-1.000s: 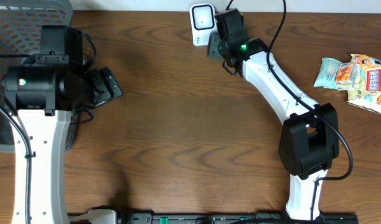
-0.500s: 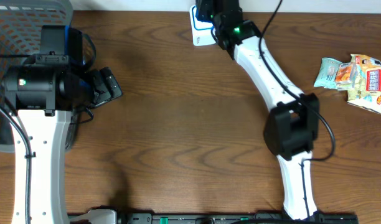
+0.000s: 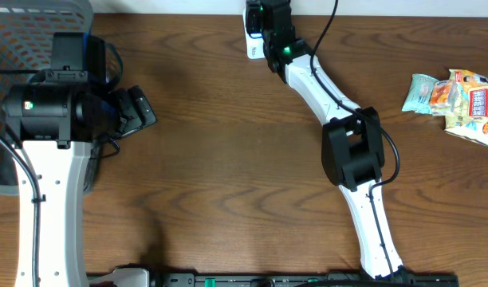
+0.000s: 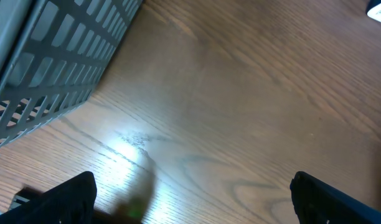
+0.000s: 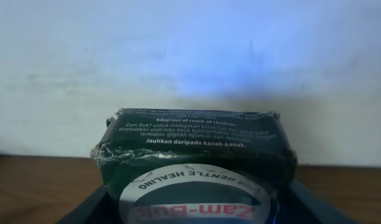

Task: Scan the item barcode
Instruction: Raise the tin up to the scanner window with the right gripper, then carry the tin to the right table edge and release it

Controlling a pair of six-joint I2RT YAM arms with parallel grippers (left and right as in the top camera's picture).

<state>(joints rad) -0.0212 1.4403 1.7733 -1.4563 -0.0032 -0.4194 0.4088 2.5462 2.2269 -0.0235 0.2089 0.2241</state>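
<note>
The item is a dark green Zam-Buk pack (image 5: 193, 146) with a round white label. My right gripper (image 5: 193, 208) is shut on it, one dark finger on each side. In the overhead view the right gripper (image 3: 273, 22) is stretched to the table's far edge, right against the white barcode scanner (image 3: 253, 30), which it partly covers. The pack itself is hidden there under the gripper. In the right wrist view a pale bluish surface fills the space behind the pack. My left gripper (image 3: 137, 112) rests open at the left, over bare wood (image 4: 197, 208), holding nothing.
A grey mesh basket (image 3: 25, 36) stands at the far left, and its wall (image 4: 53, 56) is close to the left gripper. Several snack packets (image 3: 453, 100) lie at the right edge of the wooden table.
The right arm has swung left and farther back, carrying the pack up against the scanner. The left arm has not moved.
</note>
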